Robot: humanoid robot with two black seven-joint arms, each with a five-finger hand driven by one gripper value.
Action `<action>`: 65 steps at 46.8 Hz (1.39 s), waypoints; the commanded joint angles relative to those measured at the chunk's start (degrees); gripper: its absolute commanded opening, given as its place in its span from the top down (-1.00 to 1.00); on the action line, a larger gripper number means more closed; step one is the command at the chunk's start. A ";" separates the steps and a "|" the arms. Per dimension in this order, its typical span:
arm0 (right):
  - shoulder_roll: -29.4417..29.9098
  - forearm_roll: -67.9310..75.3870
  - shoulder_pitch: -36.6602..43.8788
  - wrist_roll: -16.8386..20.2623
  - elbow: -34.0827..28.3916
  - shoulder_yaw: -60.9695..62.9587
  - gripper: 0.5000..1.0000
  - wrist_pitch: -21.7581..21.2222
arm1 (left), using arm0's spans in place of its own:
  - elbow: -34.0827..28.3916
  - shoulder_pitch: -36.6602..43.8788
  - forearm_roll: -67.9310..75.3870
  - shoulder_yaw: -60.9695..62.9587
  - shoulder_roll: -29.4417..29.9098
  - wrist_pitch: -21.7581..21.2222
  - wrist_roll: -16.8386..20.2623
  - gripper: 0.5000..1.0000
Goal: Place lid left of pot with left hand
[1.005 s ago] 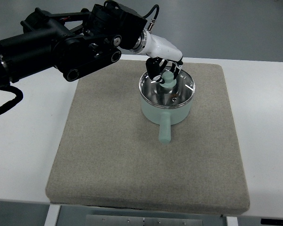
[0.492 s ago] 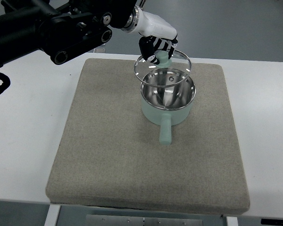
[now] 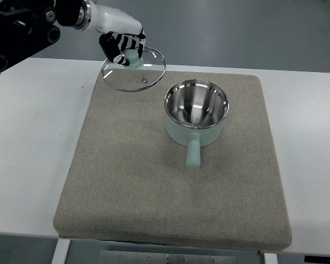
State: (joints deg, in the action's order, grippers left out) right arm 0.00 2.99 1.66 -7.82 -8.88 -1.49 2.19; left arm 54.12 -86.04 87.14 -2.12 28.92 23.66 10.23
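Note:
A pale green pot point(image 3: 196, 118) with a shiny steel inside stands open on the grey mat point(image 3: 137, 181), its handle pointing toward me. My left hand point(image 3: 122, 46) is shut on the green knob of the glass lid point(image 3: 134, 70). It holds the lid in the air over the mat's far left corner, up and to the left of the pot. The lid is clear of the pot's rim. The right arm is out of view.
The mat lies on a white table point(image 3: 27, 143). My dark left arm point(image 3: 22, 27) crosses the upper left corner. The grey floor shows beyond the table's far edge.
My left hand has lifted the lid off the pot and carried it up and to the left. The pot has stayed in place and now stands open.

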 commanded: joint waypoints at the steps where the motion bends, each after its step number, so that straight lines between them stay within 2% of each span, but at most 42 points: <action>1: 0.00 0.00 0.01 0.00 0.00 0.00 -0.69 0.01 | 0.02 3.06 0.22 0.10 0.88 -1.68 0.06 1.00; 13: 0.00 0.00 0.01 0.00 0.00 0.00 -0.69 0.01 | -0.77 11.76 0.57 0.36 0.79 -9.68 -0.12 1.00; 20: 0.00 0.00 0.01 0.00 0.00 0.00 -0.69 0.01 | -1.03 14.67 -0.39 1.59 0.70 -12.84 -0.12 1.00; 21: 0.00 0.00 0.01 0.00 0.00 0.00 -0.69 0.01 | -0.94 14.93 -0.65 1.59 0.70 -13.20 -0.12 0.75; 23: 0.00 0.00 0.01 0.00 0.00 0.00 -0.69 0.01 | -1.03 15.46 -0.83 1.59 0.70 -13.99 -0.21 -0.24; 24: 0.00 0.00 0.01 0.00 0.00 0.00 -0.69 0.09 | -1.03 15.90 -0.92 1.59 0.79 -14.60 -0.21 -0.60; 25: 0.00 0.00 0.01 0.00 0.00 0.00 -0.69 0.01 | -0.94 16.25 -1.01 1.59 0.79 -15.13 -0.12 -0.82; 27: 0.00 0.00 0.01 0.00 0.00 0.00 -0.69 0.01 | -0.94 17.04 -1.71 1.59 0.88 -16.27 -0.21 -0.97; 37: 0.00 0.00 0.01 0.00 0.00 0.00 -0.69 0.01 | -1.91 18.19 -13.29 1.33 0.88 -17.07 -0.21 -0.98; 56: 0.00 0.00 0.01 0.00 0.00 0.00 -0.69 0.01 | -7.09 16.95 -64.70 -2.09 3.69 -16.54 -0.12 -0.99; 65: 0.00 0.00 0.01 0.00 0.00 0.00 -0.69 0.01 | -10.52 19.94 -77.47 -9.38 4.31 -14.08 -0.12 -0.99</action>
State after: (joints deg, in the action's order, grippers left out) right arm 0.00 2.99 1.67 -7.82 -8.87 -1.49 2.20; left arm 44.05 -67.24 12.30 -8.70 33.17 8.33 10.12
